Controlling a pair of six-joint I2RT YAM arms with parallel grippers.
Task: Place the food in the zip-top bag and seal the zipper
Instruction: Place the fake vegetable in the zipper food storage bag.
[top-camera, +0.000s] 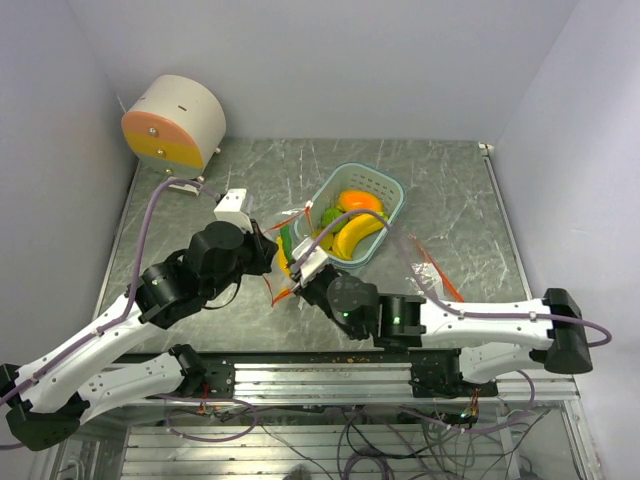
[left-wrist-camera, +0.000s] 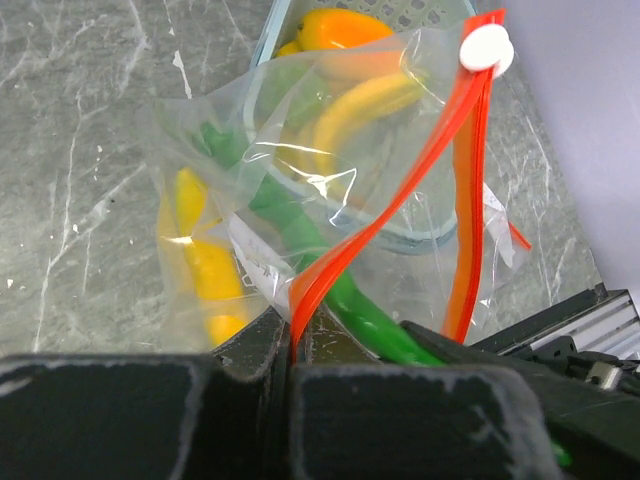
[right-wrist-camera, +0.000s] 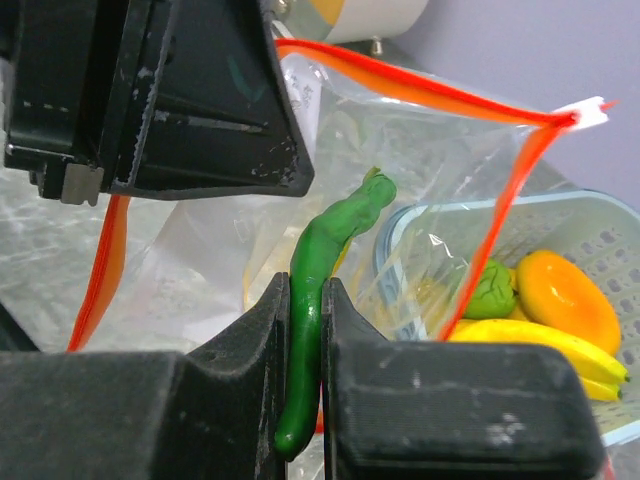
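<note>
My left gripper (top-camera: 270, 252) (left-wrist-camera: 292, 350) is shut on the red-orange zipper (left-wrist-camera: 380, 215) of the clear zip-top bag (left-wrist-camera: 260, 190) and holds its mouth open. The pale slider tab (left-wrist-camera: 487, 48) sits at the far end of the strip. My right gripper (top-camera: 299, 270) (right-wrist-camera: 306, 300) is shut on the long green pepper (right-wrist-camera: 318, 260) (left-wrist-camera: 350, 300). The pepper reaches between the two red strips into the bag. A yellow piece (left-wrist-camera: 205, 270) lies inside the bag. The banana (top-camera: 357, 236), mango (top-camera: 360, 200) and round green fruit (right-wrist-camera: 493, 290) lie in the teal basket (top-camera: 392, 190).
A round cream and orange device (top-camera: 175, 122) stands at the back left of the table. A piece of clear plastic with a red strip (top-camera: 438, 272) lies right of the basket, over my right arm. White walls close in the table on three sides.
</note>
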